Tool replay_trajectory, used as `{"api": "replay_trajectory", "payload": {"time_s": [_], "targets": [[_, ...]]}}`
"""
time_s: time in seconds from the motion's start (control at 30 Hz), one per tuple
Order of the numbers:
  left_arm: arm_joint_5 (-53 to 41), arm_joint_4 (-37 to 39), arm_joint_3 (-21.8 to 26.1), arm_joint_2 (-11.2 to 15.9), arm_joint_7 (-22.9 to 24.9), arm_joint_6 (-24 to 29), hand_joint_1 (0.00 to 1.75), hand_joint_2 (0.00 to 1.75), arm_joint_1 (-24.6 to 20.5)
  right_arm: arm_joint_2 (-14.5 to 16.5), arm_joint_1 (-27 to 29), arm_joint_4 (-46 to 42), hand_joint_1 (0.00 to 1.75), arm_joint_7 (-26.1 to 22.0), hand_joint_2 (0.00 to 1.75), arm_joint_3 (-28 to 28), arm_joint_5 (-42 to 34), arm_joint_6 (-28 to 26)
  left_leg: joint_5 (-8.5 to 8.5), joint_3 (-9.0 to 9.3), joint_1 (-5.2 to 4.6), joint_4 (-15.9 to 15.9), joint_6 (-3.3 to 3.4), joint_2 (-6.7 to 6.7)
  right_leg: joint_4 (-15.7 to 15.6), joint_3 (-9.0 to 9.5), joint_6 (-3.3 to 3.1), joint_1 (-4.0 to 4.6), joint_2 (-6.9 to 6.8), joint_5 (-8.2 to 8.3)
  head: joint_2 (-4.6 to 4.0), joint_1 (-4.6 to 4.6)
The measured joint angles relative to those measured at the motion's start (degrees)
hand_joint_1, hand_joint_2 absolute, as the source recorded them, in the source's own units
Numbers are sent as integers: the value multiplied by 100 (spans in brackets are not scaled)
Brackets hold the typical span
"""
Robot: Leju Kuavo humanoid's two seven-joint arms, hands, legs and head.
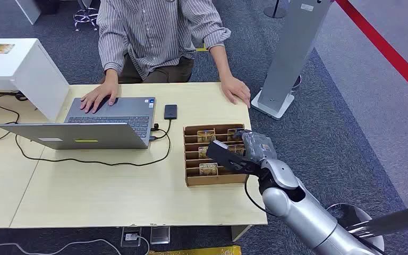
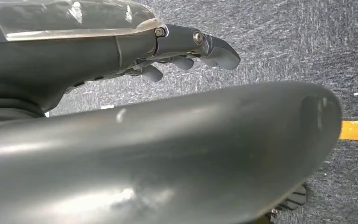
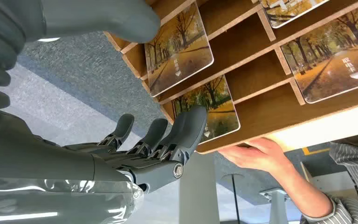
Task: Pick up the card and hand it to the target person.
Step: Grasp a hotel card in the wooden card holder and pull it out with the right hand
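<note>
A brown slotted card rack [image 1: 189, 159] sits on the table's right part and holds several cards printed with autumn trees, such as one card [image 1: 208, 169] in the near row. My right hand [image 1: 252, 146] hovers over the rack's right side, holding nothing. In the right wrist view its fingers [image 3: 186, 128] are stretched out beside one card [image 3: 219, 105], the thumb [image 3: 102, 18] is apart from them, and three other cards [image 3: 179, 46] [image 3: 335, 65] lie in nearby slots. The left hand [image 2: 186, 51] hangs over grey carpet, fingers loose and empty.
A person [image 1: 159, 32] in a striped shirt sits across the table, one hand [image 1: 237, 90] flat near the rack, the other on a laptop [image 1: 106, 122]. A small black device with a cable lies between laptop and rack. A grey stand [image 1: 292, 53] rises right of the table.
</note>
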Motion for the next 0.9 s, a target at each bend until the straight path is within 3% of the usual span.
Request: {"api": "replay_trajectory", "payload": {"time_s": [0.37,0.53,0.83,0.9], "targets": [[-14,0,0,0,0,3,0,0,0,30,1,67,86,-13,175,2,-7,4,0,0,0,0,0,0,0,0,0,0,0,0,1,1],[-14,0,0,0,0,3,0,0,0,34,2,72,133,-14,175,1,-7,4,0,0,0,0,0,0,0,0,0,0,0,0,1,1],[-16,0,0,0,0,6,0,0,1,38,0,72,148,-14,175,-2,-7,7,0,1,0,0,0,0,0,1,0,0,0,0,0,2],[-27,0,0,0,0,13,0,87,0,39,0,72,160,-16,175,-5,-7,8,0,1,0,0,0,0,0,1,0,0,0,0,0,2]]}}
